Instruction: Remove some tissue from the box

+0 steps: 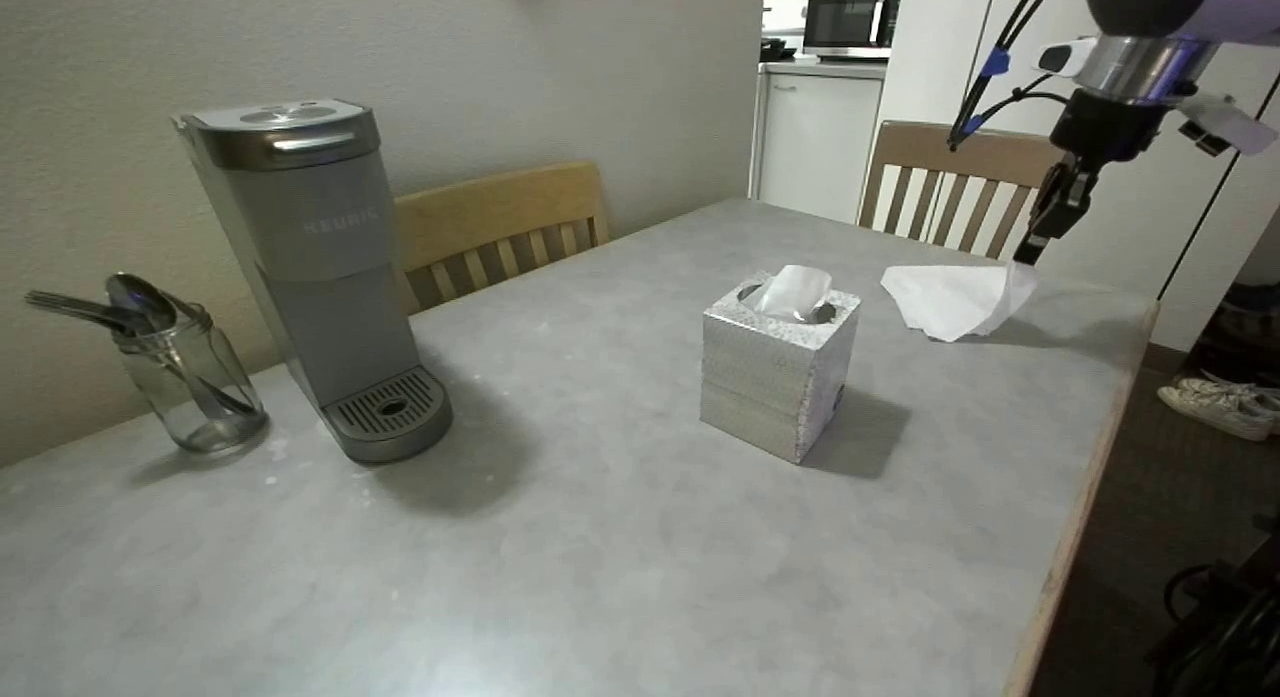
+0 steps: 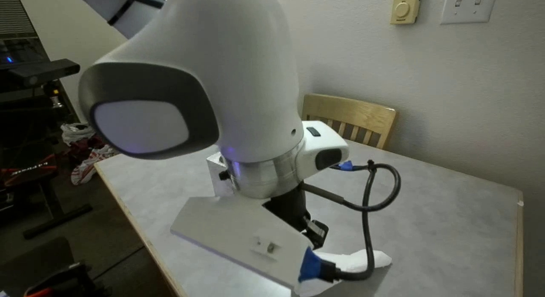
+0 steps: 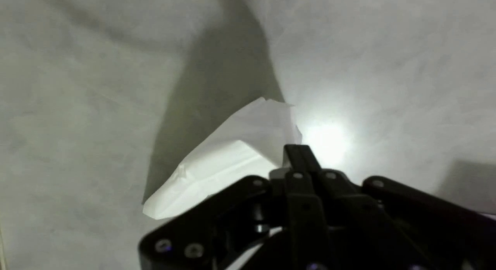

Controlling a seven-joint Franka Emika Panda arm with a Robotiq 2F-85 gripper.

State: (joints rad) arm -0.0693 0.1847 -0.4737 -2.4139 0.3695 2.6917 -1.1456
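The silver-grey tissue box (image 1: 755, 387) stands upright on the table, with a white tissue tuft (image 1: 795, 292) sticking out of its top opening. A corner of the box (image 2: 218, 177) shows behind the arm in an exterior view. My gripper (image 1: 1027, 252) is beyond the box, pointing down, shut on a loose white tissue (image 1: 950, 299). The tissue hangs from the fingertips and spreads low over the table, apart from the box. In the wrist view the fingertips (image 3: 297, 148) are together, with the tissue (image 3: 221, 177) beside and beneath them. The arm partly hides the tissue (image 2: 362, 260) in an exterior view.
A grey coffee maker (image 1: 320, 267) and a glass jar with cutlery (image 1: 205, 387) stand on the table (image 1: 600, 577) near the wall. Wooden chairs (image 1: 500, 232) stand at the table's sides. A black cable (image 2: 366, 220) loops from the wrist.
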